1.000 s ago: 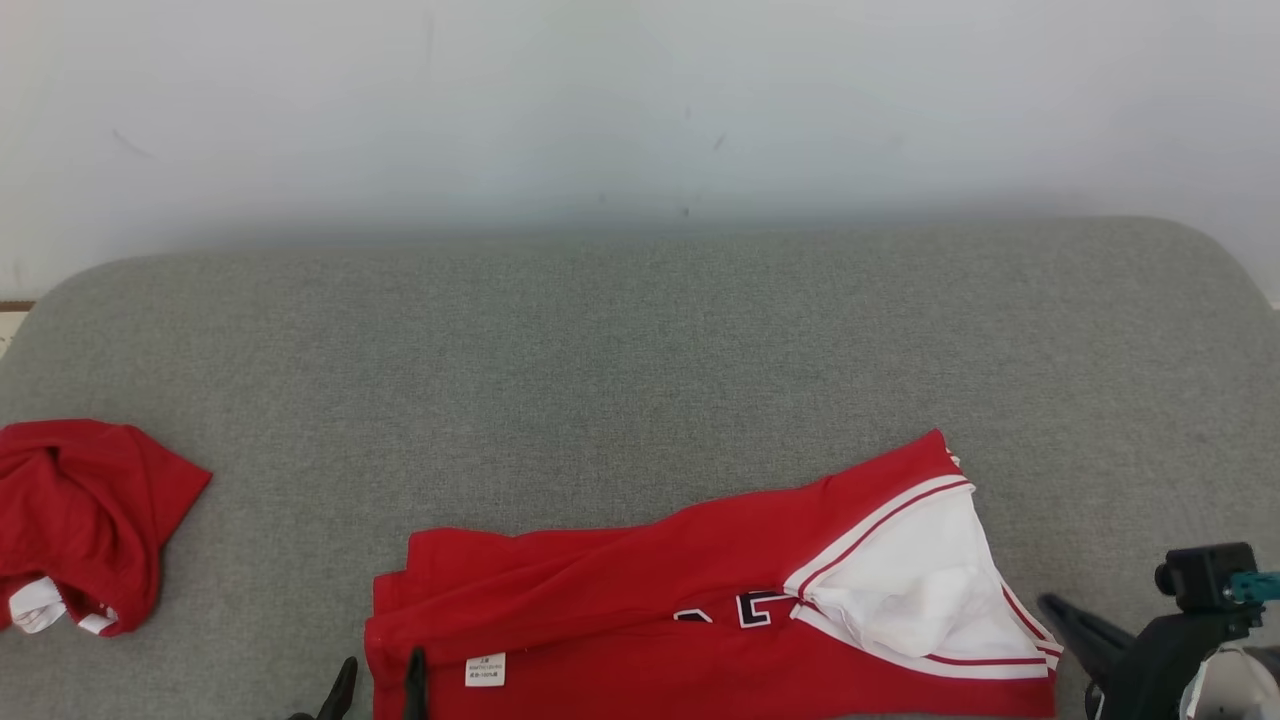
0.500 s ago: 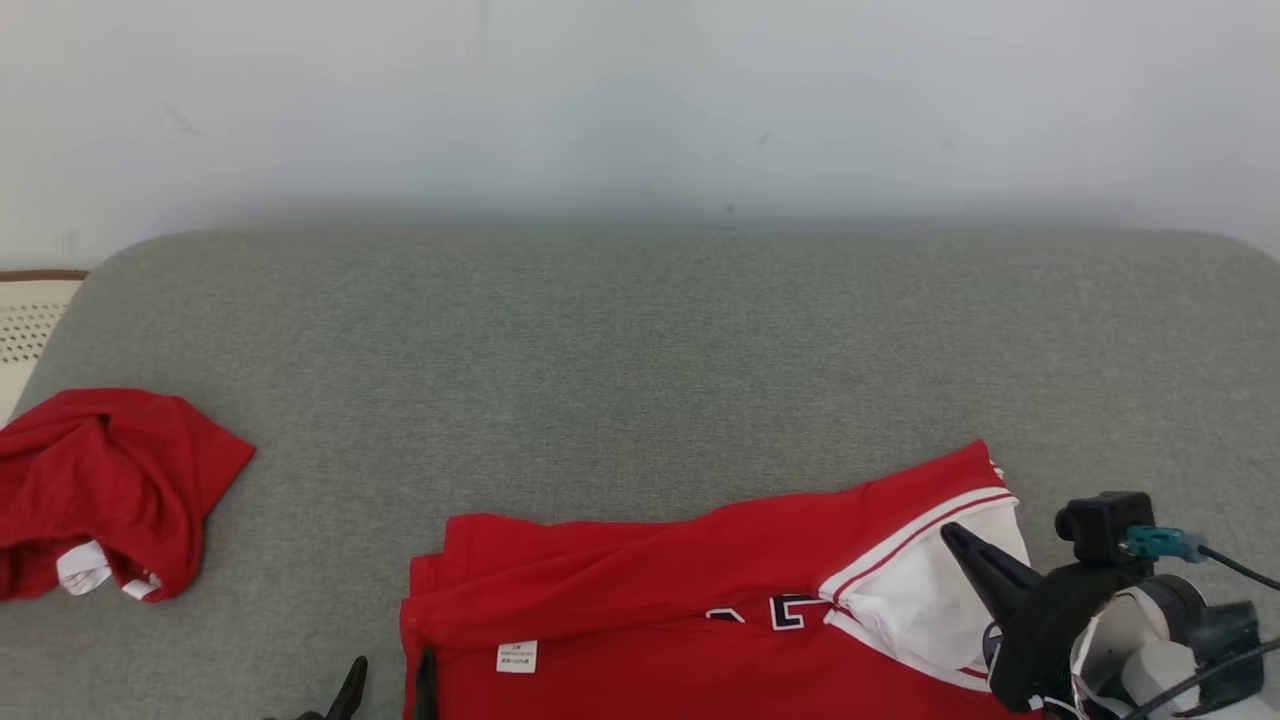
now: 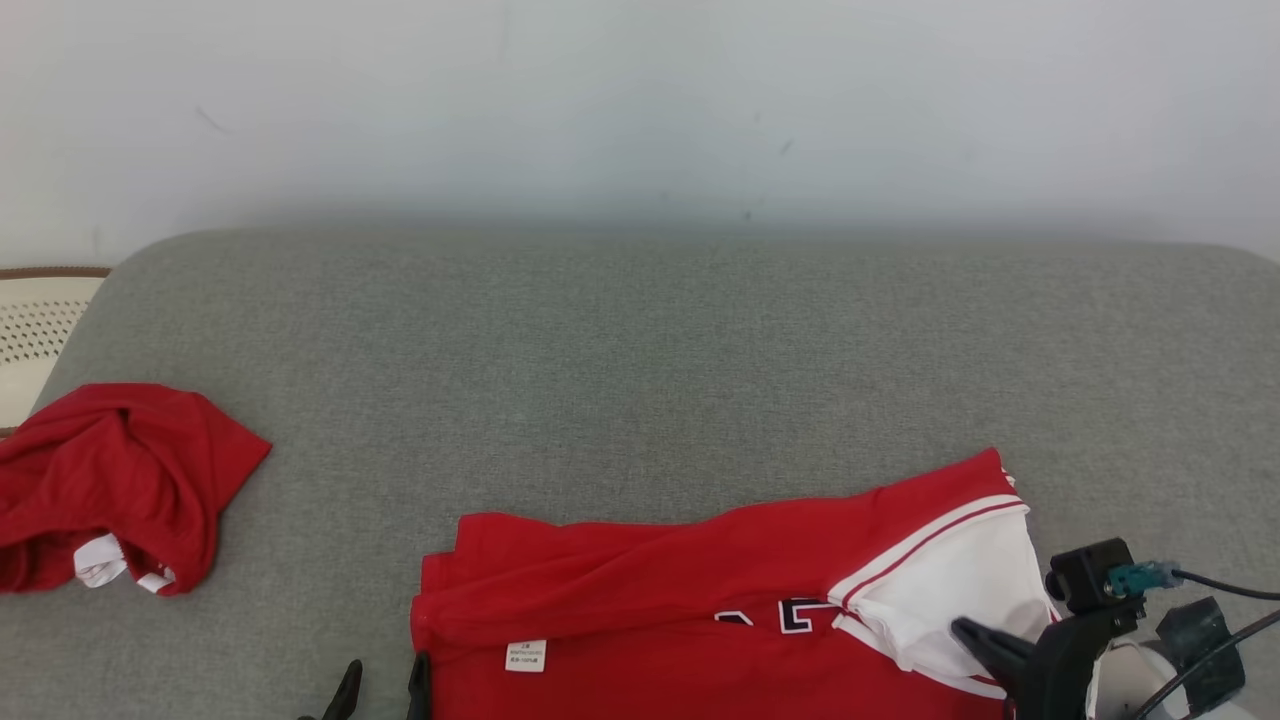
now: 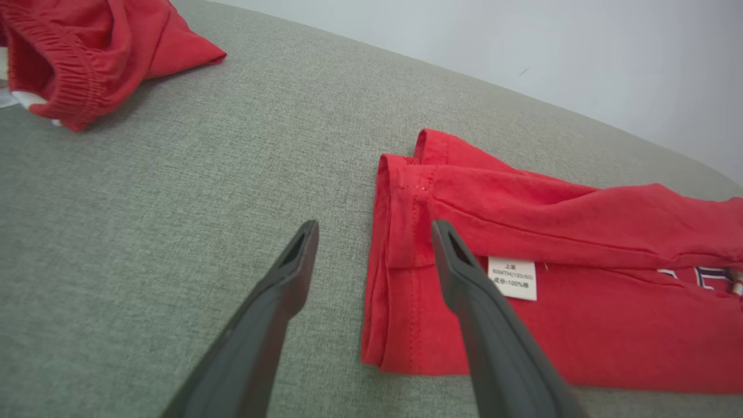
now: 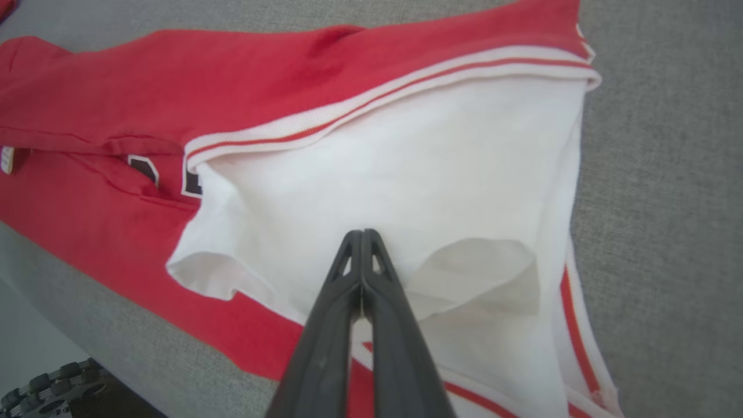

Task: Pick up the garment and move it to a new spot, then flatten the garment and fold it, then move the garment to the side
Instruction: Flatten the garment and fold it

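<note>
One grey woven cushion [image 3: 640, 380] below a pale wall [image 3: 640, 100] bears the folded red-and-white jersey [image 3: 650, 590] near (label [image 3: 526, 656] up) and a crumpled red cloth [image 3: 110, 480] left. The left gripper [image 4: 374, 226] spreads astride the hem [image 4: 386, 244]; the right gripper [image 5: 363, 235] is pressed together over the white panel [image 5: 406, 174].

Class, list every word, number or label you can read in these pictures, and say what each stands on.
"60MTH(120/60)": middle line of the small white label on the folded red fabric garment.
"100%": in that label's bottom line; its other characters are too small to read.
Dark white-edged letters on the garment's front: half hidden under a fold, unreadable.
</note>
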